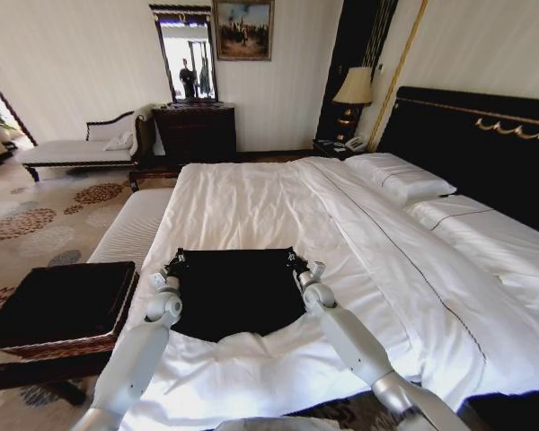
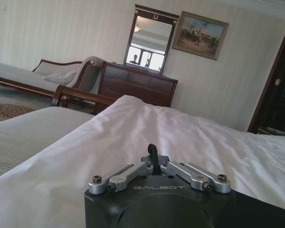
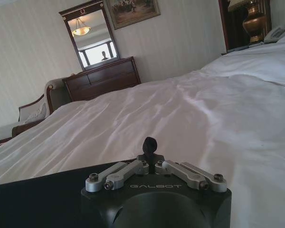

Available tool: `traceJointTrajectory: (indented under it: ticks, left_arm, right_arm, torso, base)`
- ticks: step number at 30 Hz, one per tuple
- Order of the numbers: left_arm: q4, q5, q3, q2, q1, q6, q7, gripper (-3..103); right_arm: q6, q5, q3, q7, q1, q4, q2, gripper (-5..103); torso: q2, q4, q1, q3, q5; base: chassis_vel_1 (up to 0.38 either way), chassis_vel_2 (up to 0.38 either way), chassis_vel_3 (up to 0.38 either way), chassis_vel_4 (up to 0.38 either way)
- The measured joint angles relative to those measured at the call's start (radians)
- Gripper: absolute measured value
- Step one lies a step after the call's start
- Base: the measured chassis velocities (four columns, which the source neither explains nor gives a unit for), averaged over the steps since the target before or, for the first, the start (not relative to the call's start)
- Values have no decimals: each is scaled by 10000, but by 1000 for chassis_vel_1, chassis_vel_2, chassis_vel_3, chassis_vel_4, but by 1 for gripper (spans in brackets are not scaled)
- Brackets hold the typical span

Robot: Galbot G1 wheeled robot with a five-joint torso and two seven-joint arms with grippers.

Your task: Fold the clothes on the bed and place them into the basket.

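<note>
The clothes, a black T-shirt (image 1: 236,294), lie on the near part of the bed's white duvet (image 1: 251,193), lettering hidden. Its far edge runs straight between my two grippers. My left gripper (image 1: 176,262) sits at the far left corner and my right gripper (image 1: 298,261) at the far right corner. Both wrist views show the fingers pinched together, left gripper (image 2: 153,153) and right gripper (image 3: 150,144), with black cloth (image 3: 42,197) beside each. The basket (image 1: 72,346), brown wicker with black fabric on top, stands on a dark wooden bench left of the bed.
A striped beige bench (image 1: 128,226) runs along the bed's left side beyond the basket. Pillows (image 1: 397,175) and the black headboard (image 1: 472,148) lie to the right. A dark dresser (image 1: 196,131), a chaise (image 1: 72,151) and patterned carpet are farther back.
</note>
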State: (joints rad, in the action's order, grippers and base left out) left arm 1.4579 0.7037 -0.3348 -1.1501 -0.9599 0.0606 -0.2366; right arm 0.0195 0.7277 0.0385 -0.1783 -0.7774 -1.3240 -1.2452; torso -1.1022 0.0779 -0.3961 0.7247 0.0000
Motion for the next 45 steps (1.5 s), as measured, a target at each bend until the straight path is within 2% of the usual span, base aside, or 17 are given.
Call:
traceJointTrajectory:
  ticks: [10,12,17,19,21,26,45]
  left_arm:
    - [1005,-372,-669,-183,-1285,534,404,1]
    - [1213,-660,-879,-374,-1801,988,558,1]
    - [1584,-1016,-1144,-591,-2666,1294,825,1]
    - [1645,-1057,-1179,-618,-2807,1313,858,1]
    - [1869,-1242,-1312,-709,-3434,1429,1010,1]
    - [1987,-1424,-1405,-734,-3849,1536,1057,1]
    - [2538,-1507,-1725,-506,-4490,1593,908,1]
  right_arm:
    - [710,-1414,34,2,-962,-903,345,1]
    - [1040,-1858,199,0,-1441,-1102,405,1]
    - [1354,-2405,452,75,-2092,-1400,406,1]
    - [1373,-2455,474,87,-2196,-1459,407,1]
    - [1421,-2607,534,120,-2635,-1687,416,1]
    - [1442,-2749,543,160,-3078,-1993,514,1]
    - [1413,-3107,1155,139,-4670,-3410,858,1]
  torso:
    - [0,-1,1,-1,1]
    - [-1,1,2,-1,-1]
    - [-1,-1,2,-1,0]
    - [-1,0,1,-1,1]
    - [-1,-2,2,-1,0]
    - [-2,1,2,-1,0]
    - [-1,0,0,1,0]
  base:
    - [0,0,0,0]
    - [0,0,0,0]
    - [0,0,0,0]
    - [0,0,0,0]
    - [0,0,0,0]
    - [0,0,0,0]
    - [0,0,0,0]
